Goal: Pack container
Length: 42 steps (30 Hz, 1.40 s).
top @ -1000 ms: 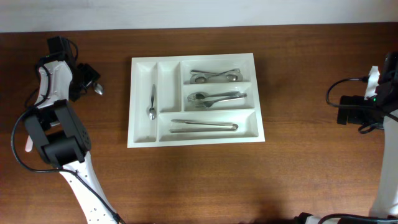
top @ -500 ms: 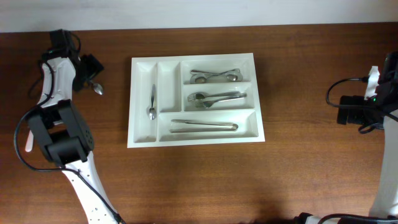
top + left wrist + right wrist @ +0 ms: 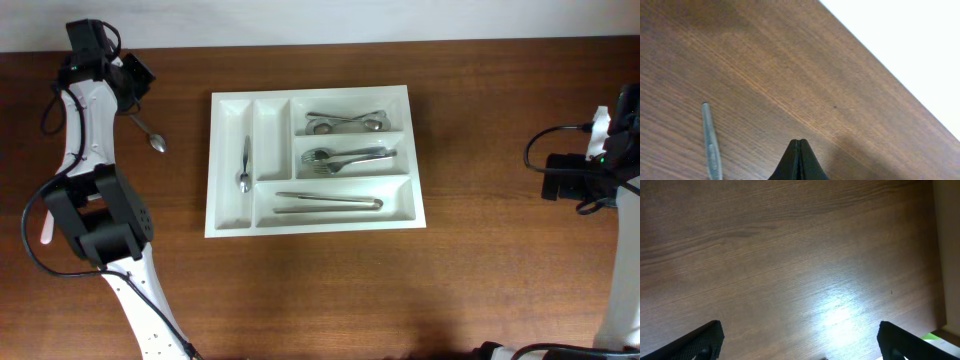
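The container (image 3: 270, 140) sits mid-worktop (image 3: 320, 290), with cutlery in 4 of its 5 compartments. At the far left corner the left hand (image 3: 799, 144) is clenched empty, a spoon (image 3: 148, 132) lying just beside it. The right hand (image 3: 800, 335), released wide, hovers at the right edge.

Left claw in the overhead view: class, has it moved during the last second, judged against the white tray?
Yes. The left claw has moved toward the table's far edge, from beside the container to beyond its far rim, away from the spoon.
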Available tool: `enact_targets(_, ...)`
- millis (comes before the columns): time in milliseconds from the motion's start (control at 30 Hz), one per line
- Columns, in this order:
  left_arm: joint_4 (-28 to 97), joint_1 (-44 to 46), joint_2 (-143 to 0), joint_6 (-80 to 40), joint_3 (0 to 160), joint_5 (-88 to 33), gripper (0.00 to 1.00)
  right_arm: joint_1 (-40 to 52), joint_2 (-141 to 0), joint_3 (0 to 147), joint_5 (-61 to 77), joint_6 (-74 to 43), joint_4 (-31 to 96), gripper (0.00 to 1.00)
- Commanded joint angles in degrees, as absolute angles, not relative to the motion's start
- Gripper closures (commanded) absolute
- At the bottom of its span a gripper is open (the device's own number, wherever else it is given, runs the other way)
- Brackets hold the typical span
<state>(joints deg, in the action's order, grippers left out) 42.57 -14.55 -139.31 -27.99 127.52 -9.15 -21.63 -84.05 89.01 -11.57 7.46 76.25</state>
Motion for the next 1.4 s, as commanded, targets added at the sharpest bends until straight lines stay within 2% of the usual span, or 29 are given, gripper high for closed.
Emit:
enact_targets(0,41.7,-13.6,-139.7,-28.9,128.5,-10.4,0.98,-21.9,-83.0,89.0,-12.5,7.0,76.2,0.01)
enact_targets(267,42.6,-12.1,-140.1,-28.9,128.5,-4.5,0.98,-21.9,-83.0,89.0,-12.5,7.0,76.2,0.01)
enact_targets(1367,51.6,-12.3,-143.7,-32.3,128.5,1.3,0.98,-21.9,-83.0,89.0,-12.5,7.0,76.2,0.01)
